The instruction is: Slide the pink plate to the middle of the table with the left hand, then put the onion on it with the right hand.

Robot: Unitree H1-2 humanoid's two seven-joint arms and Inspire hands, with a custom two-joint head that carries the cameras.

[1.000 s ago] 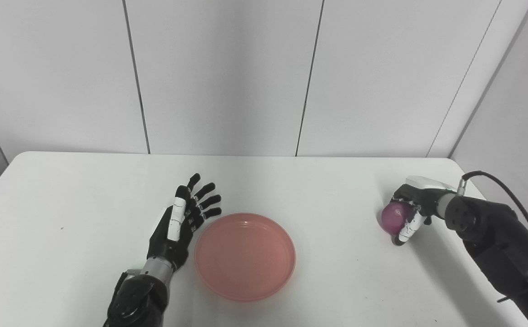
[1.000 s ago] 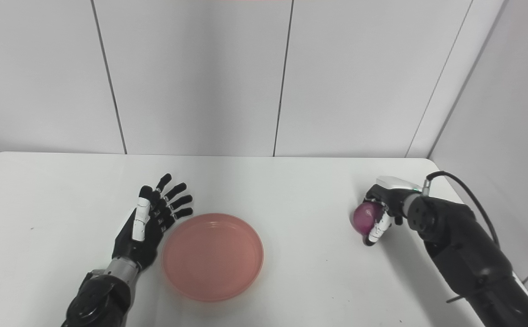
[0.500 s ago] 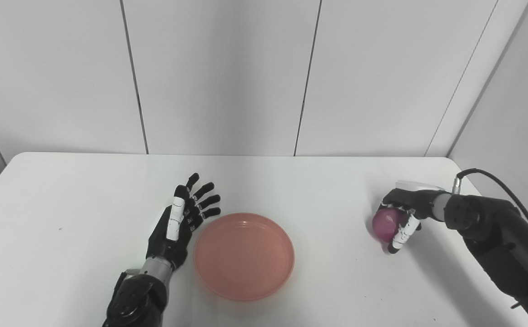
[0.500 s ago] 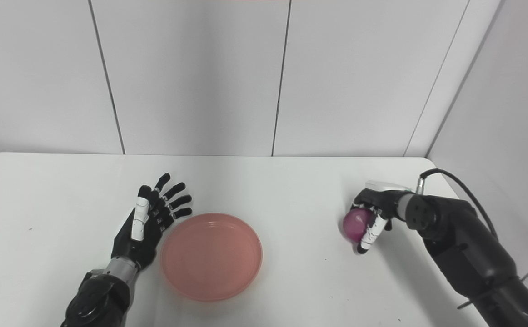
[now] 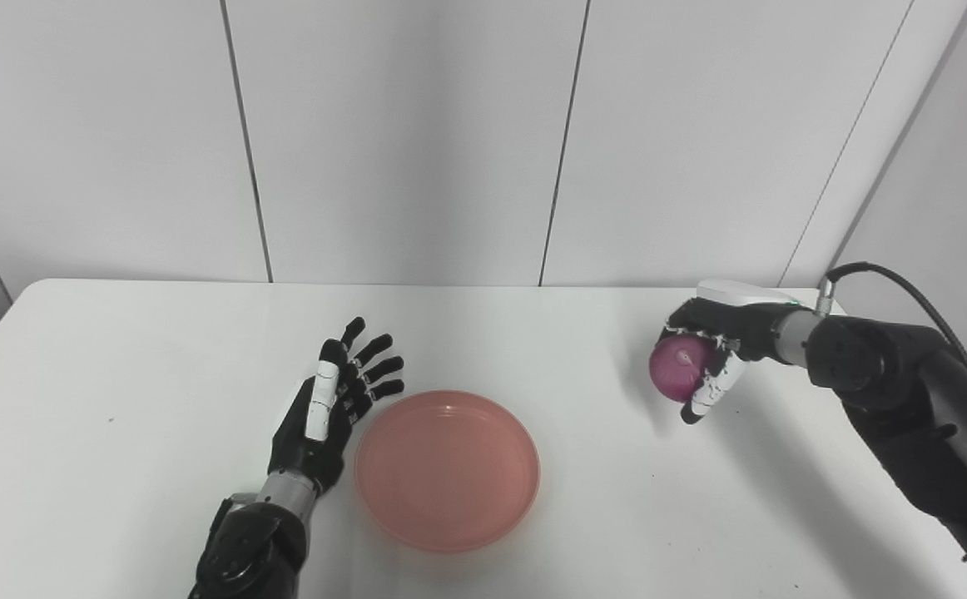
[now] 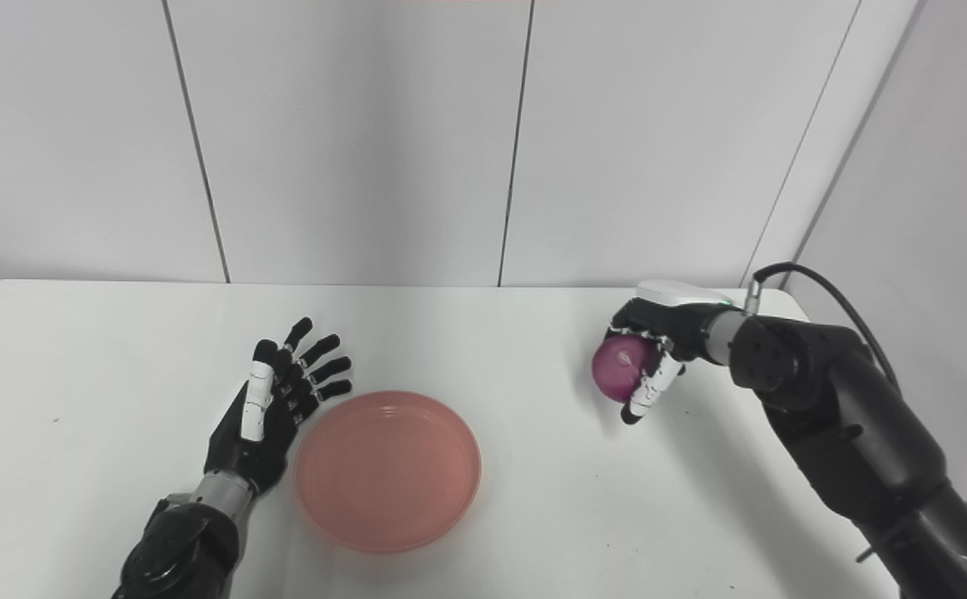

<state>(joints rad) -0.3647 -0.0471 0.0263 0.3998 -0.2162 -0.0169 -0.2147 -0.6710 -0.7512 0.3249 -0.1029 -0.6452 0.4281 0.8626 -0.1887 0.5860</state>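
The pink plate (image 5: 447, 471) lies flat near the middle of the white table (image 5: 117, 349), toward the front. My left hand (image 5: 329, 413) rests just left of its rim, open, fingers spread and pointing away from me. The purple onion (image 5: 678, 369) is held above the table at the right, with my right hand (image 5: 721, 349) shut on it from above and behind. The onion is well to the right of the plate and casts a shadow on the tabletop below.
White wall panels (image 5: 409, 141) stand behind the table, and a side wall (image 5: 949, 191) closes in at the right. A black cable (image 5: 900, 279) loops off my right wrist. Bare table surface lies between plate and onion.
My right hand has lifted the onion off the table and carried it up and leftward, nearer the plate. The left hand and the plate have stayed put.
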